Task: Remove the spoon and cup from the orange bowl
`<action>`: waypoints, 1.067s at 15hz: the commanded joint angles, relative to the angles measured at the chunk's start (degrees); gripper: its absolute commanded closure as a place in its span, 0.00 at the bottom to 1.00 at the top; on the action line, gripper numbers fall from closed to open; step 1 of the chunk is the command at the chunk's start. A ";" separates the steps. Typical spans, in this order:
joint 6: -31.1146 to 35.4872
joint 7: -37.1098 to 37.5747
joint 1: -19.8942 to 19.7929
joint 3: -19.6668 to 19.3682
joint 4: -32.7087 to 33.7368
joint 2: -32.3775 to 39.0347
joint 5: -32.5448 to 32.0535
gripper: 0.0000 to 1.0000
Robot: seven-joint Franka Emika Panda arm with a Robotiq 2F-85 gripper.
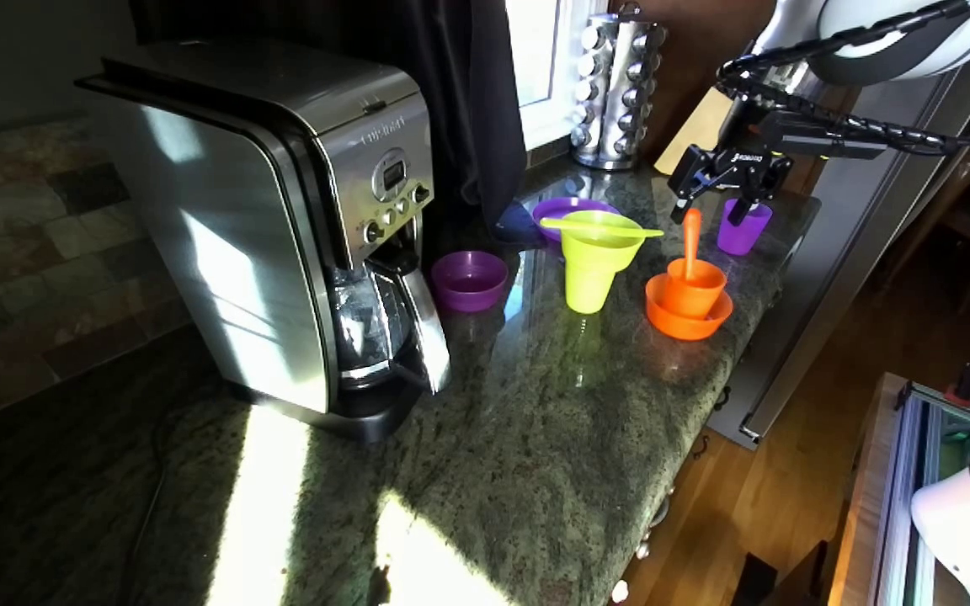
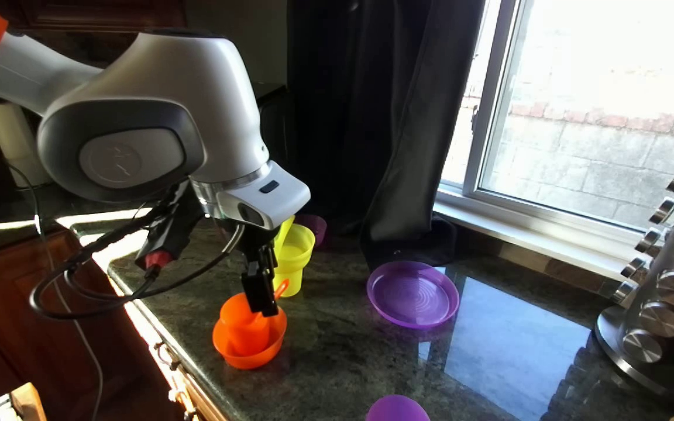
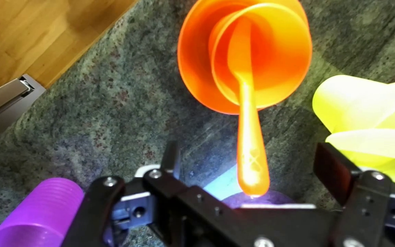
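Nearest in the wrist view, the gripper [image 3: 253,163] has its fingers spread wide. The shallow orange bowl [image 3: 194,60] holds the narrower orange cup [image 3: 274,61]; the slim orange spoon [image 3: 248,108] leans inside that, handle showing between the fingers. The bowl sits near the counter [image 1: 527,421] edge, with open room toward the yellow-green funnel [image 1: 590,273].

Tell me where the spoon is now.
Right of centre in the wrist view, the spoon leans in the cup inside the orange bowl, its handle towards the open gripper.
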 commanded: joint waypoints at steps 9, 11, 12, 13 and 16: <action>0.79 0.64 1.33 -0.90 2.29 4.61 1.12 0.77; 0.73 0.62 1.42 -0.93 2.52 4.88 1.15 0.92; 0.69 0.65 1.47 -0.93 2.62 5.00 1.13 0.98; 0.63 0.65 1.54 -0.94 2.68 5.07 1.14 1.00; 0.90 0.60 1.74 -0.90 2.47 4.42 1.14 0.97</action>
